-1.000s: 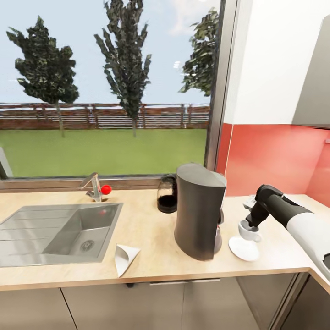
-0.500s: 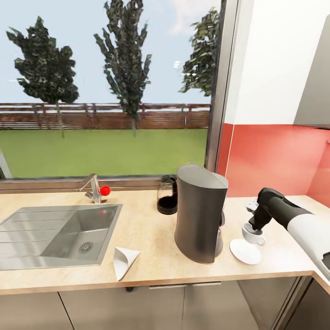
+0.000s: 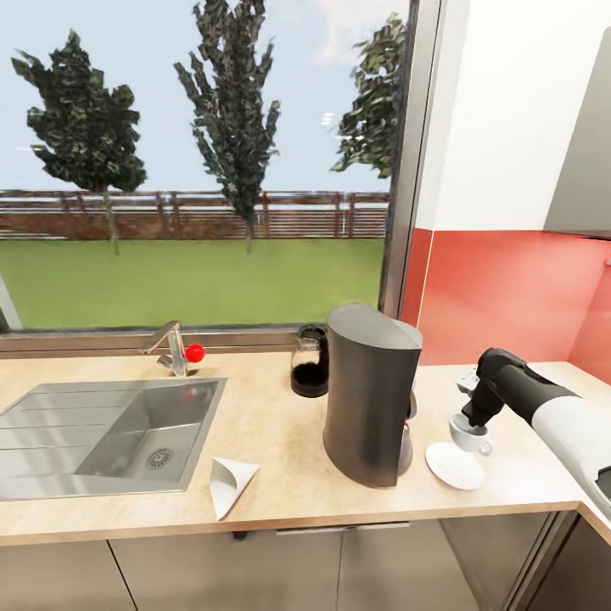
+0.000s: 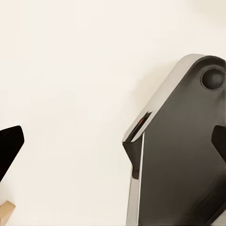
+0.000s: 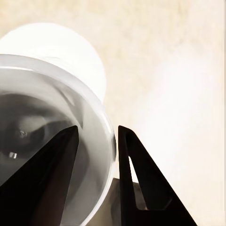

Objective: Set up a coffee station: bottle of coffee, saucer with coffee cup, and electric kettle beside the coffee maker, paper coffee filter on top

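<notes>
The dark grey coffee maker point(image 3: 371, 395) stands on the countertop point(image 3: 271, 441). Right of its base lies a white saucer point(image 3: 451, 468). My right gripper point(image 3: 472, 419) is shut on the rim of the white coffee cup point(image 3: 469, 436), which sits over the saucer's far right part; I cannot tell whether they touch. In the right wrist view one finger point(image 5: 52, 165) is inside the cup point(image 5: 42, 108) and the other is outside, with the saucer point(image 5: 66, 47) beyond. The bottle of coffee point(image 3: 310, 361) stands behind the coffee maker. A paper filter point(image 3: 229, 482) lies near the front edge. My left gripper point(image 4: 113, 146) is open.
A steel sink point(image 3: 110, 428) with a red-knobbed faucet point(image 3: 180, 350) takes up the counter's left. A window runs behind, and a red backsplash point(image 3: 509, 297) is on the right. A small pale part of my right gripper shows by the wrist. The left wrist view faces a pale wall and a dark panel point(image 4: 183, 160).
The whole picture dropped slightly a second ago, so the camera moved. Over the last half second nothing has visibly moved; the right gripper stays on the cup.
</notes>
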`<state>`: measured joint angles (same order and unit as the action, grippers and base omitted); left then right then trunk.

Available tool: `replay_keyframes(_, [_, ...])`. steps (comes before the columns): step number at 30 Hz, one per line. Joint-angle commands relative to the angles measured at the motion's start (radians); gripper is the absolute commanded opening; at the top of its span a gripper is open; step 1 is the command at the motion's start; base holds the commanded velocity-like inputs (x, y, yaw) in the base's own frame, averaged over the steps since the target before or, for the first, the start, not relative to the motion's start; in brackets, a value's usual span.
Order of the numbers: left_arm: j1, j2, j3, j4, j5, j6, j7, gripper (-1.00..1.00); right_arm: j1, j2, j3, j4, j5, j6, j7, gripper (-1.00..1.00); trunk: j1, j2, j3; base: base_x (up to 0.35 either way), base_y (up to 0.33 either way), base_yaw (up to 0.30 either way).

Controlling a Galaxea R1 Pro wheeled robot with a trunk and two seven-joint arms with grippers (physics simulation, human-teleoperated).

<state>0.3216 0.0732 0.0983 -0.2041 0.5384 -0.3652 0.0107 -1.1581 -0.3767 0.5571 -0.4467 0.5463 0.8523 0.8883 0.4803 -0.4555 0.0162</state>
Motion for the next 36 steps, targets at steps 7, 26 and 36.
replay_keyframes(7, [0.001,0.038,0.006,0.048,0.095,-0.002,-0.093,1.0,0.0,0.0,0.003,0.0,0.009,0.0,0.008,-1.0,0.0,-0.001,0.0,0.0,0.0,0.0])
replay_keyframes(26, [0.001,0.055,0.006,0.078,0.162,-0.002,-0.155,1.0,0.0,0.001,0.005,0.013,0.01,-0.006,0.008,-1.0,0.031,-0.057,-0.025,0.0,0.0,0.0])
replay_keyframes(36, [0.001,0.055,0.005,0.078,0.163,-0.001,-0.155,1.0,0.0,0.001,0.004,0.02,0.009,-0.04,0.008,-1.0,0.069,-0.127,-0.057,0.0,0.0,0.0])
